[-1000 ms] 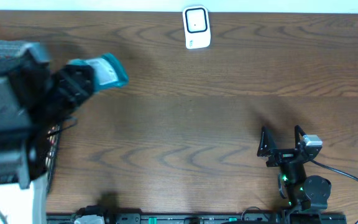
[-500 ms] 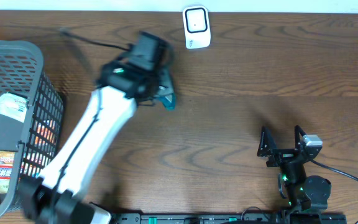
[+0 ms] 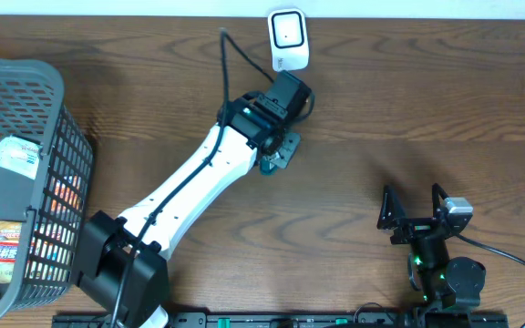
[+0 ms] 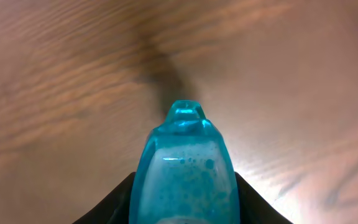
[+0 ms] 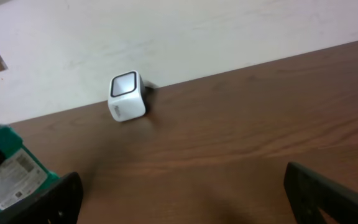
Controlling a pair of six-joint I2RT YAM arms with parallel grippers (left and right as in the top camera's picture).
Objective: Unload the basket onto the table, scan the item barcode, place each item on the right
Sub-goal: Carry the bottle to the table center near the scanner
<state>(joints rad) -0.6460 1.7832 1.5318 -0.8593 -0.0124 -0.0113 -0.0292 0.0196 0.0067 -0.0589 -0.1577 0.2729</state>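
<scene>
My left gripper [image 3: 277, 153] is shut on the item, a translucent teal bottle [image 4: 188, 163], just in front of the white barcode scanner [image 3: 288, 39] at the table's far edge. In the left wrist view the bottle fills the gap between the black fingers [image 4: 120, 202], its cap pointing away over the wood. The right wrist view shows the bottle [image 5: 8, 174] at the far left, its white barcode label facing this camera, and the scanner [image 5: 127, 95] by the wall. My right gripper [image 3: 413, 202] rests open at the near right with nothing between its fingers [image 5: 325, 193].
A grey wire basket [image 3: 25, 69] stands at the left edge with several packaged goods [image 3: 12, 157] inside. A cable [image 3: 518, 264] runs from the right gripper's camera. A black rail [image 3: 281, 319] lines the table's near edge.
The left arm has swung from over the basket to the right, carrying the teal bottle to a spot just in front of the scanner. The right arm has not moved.
</scene>
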